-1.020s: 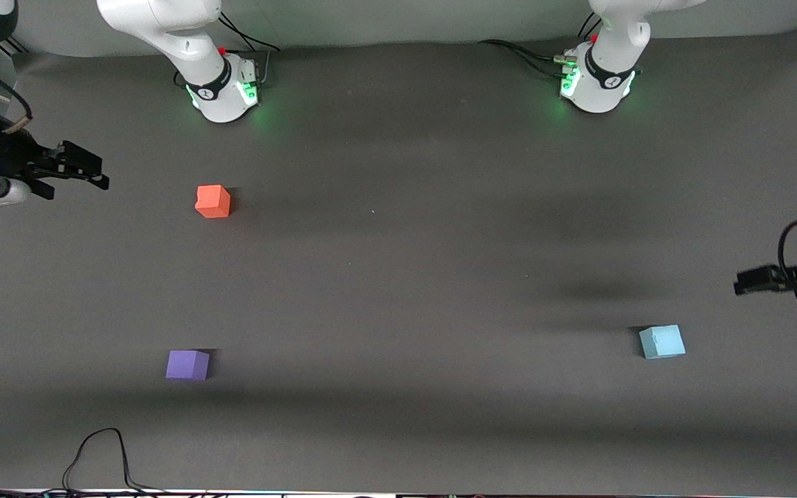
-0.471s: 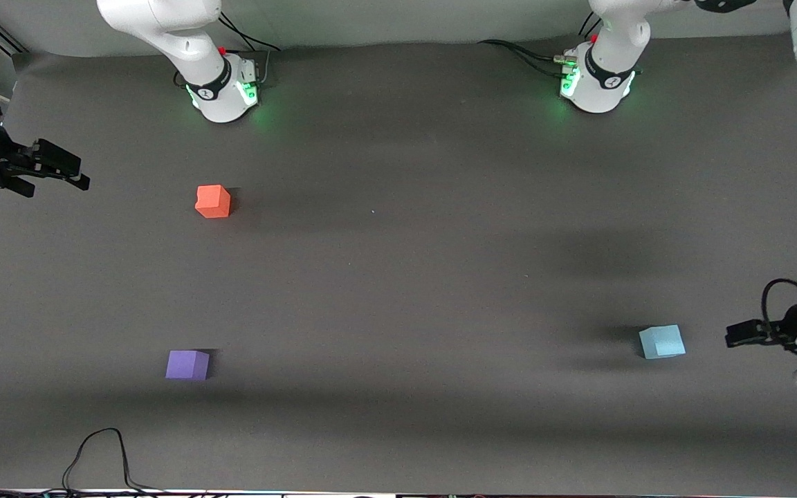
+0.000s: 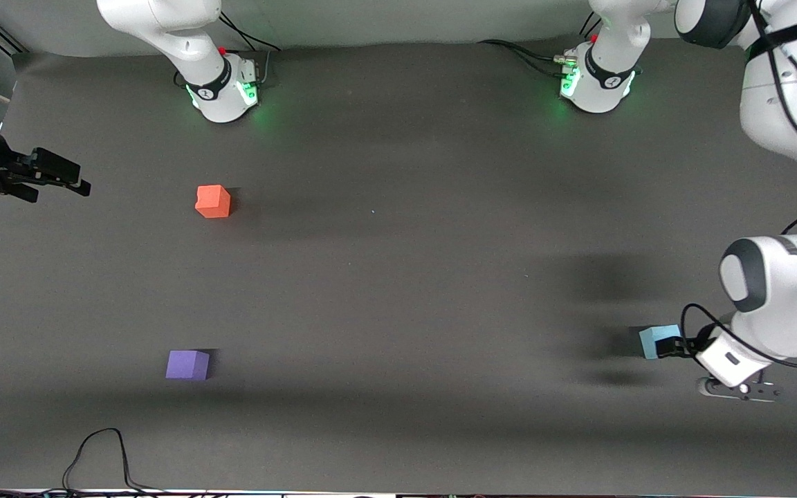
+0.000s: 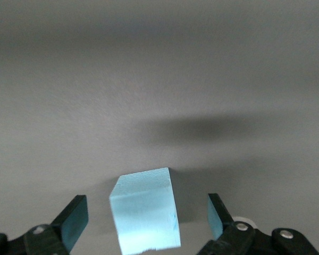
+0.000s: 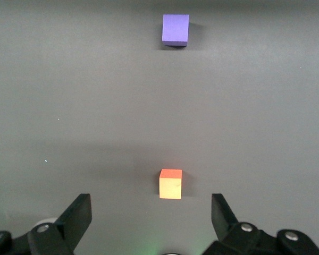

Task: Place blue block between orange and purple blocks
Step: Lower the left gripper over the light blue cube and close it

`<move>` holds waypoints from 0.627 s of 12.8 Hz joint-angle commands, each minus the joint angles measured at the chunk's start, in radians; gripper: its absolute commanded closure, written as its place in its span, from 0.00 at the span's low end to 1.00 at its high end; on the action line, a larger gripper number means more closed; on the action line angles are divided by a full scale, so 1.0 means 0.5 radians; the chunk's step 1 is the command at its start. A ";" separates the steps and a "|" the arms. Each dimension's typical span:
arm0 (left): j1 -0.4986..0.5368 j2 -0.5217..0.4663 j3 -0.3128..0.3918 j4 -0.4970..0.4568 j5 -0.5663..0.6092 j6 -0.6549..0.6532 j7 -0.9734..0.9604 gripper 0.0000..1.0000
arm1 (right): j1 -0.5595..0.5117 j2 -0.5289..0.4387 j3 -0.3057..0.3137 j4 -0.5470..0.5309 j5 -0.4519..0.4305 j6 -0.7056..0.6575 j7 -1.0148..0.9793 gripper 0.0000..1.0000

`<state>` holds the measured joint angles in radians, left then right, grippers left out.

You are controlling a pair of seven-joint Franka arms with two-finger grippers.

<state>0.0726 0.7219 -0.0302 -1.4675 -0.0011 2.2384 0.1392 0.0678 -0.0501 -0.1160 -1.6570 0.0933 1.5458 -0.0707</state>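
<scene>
L tool [image 4: 148, 223] open above unmarked blue block [image 4: 145, 213]

Grey table [image 3: 398, 290] — three blocks [image 3: 212, 201]

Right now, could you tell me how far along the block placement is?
Nothing is placed yet. The orange block and purple block sit apart toward the right arm's end of the table, with nothing between them. In hand: the left gripper is open above the blue block, not yet closed on it. The right gripper waits open. Left: grasping, carrying and setting the block between the two.
</scene>
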 commanded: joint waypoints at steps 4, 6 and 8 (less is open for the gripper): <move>-0.007 0.044 0.027 -0.127 0.027 0.103 -0.091 0.00 | -0.010 0.076 -0.013 0.126 0.062 -0.051 0.006 0.00; -0.010 0.075 0.027 -0.170 0.030 0.162 -0.146 0.00 | -0.001 0.103 -0.013 0.114 0.062 -0.039 0.015 0.00; -0.013 0.075 0.027 -0.197 0.030 0.174 -0.201 0.11 | -0.004 0.094 -0.013 0.096 0.062 -0.042 0.043 0.00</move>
<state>0.0747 0.7662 -0.0221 -1.5406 -0.0010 2.2991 0.0787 0.0675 -0.0167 -0.1202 -1.6328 0.1018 1.5453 -0.0705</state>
